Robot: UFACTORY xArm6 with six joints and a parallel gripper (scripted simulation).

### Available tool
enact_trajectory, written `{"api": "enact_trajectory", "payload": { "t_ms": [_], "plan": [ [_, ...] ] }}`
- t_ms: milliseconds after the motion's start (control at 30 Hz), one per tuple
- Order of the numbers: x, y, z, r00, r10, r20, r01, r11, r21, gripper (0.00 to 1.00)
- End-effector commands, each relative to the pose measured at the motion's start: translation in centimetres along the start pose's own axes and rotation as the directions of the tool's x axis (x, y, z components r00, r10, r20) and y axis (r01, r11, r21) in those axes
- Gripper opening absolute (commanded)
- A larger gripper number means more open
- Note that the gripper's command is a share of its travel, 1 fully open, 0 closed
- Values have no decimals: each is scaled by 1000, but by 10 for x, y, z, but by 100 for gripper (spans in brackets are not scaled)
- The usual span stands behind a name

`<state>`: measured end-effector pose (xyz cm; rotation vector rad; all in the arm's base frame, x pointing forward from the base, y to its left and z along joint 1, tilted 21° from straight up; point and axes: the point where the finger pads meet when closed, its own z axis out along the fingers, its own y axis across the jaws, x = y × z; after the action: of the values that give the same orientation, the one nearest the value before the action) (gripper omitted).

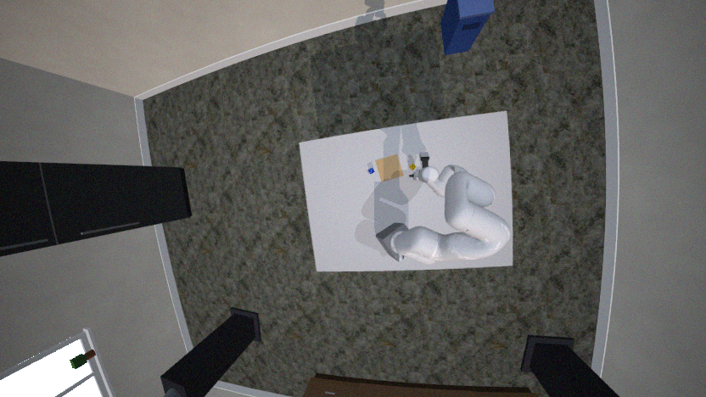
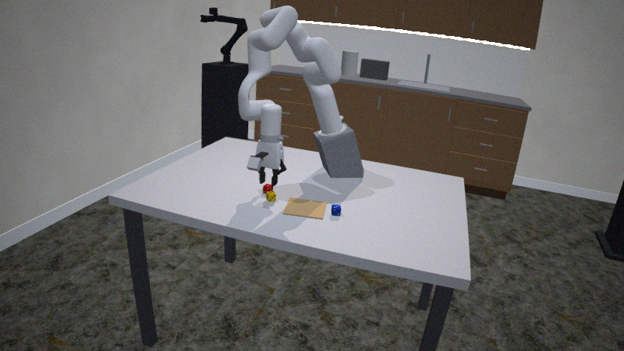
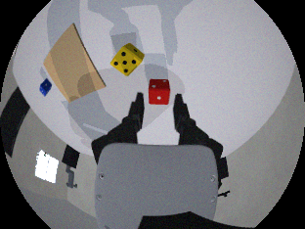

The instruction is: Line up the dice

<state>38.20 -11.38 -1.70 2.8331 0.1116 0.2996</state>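
Hovering end effector [image 2: 268, 175] above red die [image 2: 267, 187]

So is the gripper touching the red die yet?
Apart. The exterior view shows the gripper hanging above the red die, bare table between fingertips and die.

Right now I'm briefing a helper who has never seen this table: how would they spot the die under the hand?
Start at the tan mat on the white table. On the side nearer the hand sit two dice close together. It is the red die below the half-open fingers; its neighbour is the yellow die, and the blue die lies on the mat's far side.
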Motion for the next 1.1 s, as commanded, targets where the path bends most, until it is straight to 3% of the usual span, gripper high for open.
{"api": "enact_trajectory", "payload": {
  "t_ms": [0, 600, 1067],
  "plan": [
    [1, 0, 2, 1000, 0, -2, 0, 1000, 0, 47],
    [1, 0, 31, 1000, 0, -2, 0, 1000, 0, 47],
    [1, 0, 33, 1000, 0, -2, 0, 1000, 0, 47]
  ]
}}
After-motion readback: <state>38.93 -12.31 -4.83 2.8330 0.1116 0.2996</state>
